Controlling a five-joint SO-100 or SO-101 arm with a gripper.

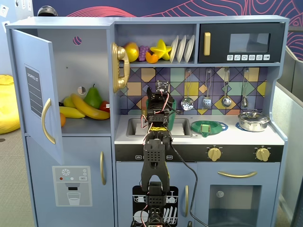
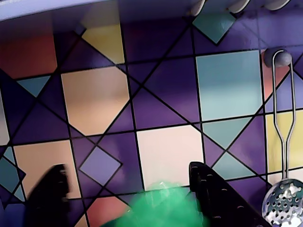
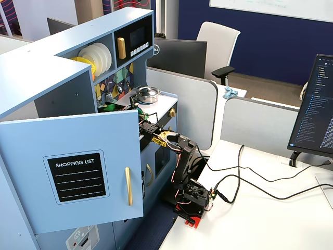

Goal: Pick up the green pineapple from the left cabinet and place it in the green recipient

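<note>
My gripper (image 2: 127, 166) is open, its black fingers wide apart in front of the tiled back wall. A blurred bright green thing (image 2: 161, 208), which looks like the green pineapple, sits low between the fingers, close to the right finger (image 2: 213, 198) and clear of the left one. In a fixed view the gripper (image 1: 158, 97) hangs over the sink, and the dark green jug (image 1: 173, 105) shows only as slivers behind the arm. The left cabinet (image 1: 85, 61) stands with its door (image 1: 35, 90) swung open; no pineapple shows inside.
Bananas (image 1: 87, 108), a dark green pear (image 1: 93, 98) and other fruit lie in the cabinet. A flat green dish (image 1: 208, 127) and a metal pot (image 1: 253, 121) stand right of the sink. Utensils hang on the wall, a slotted spoon (image 2: 283, 203) near the right finger.
</note>
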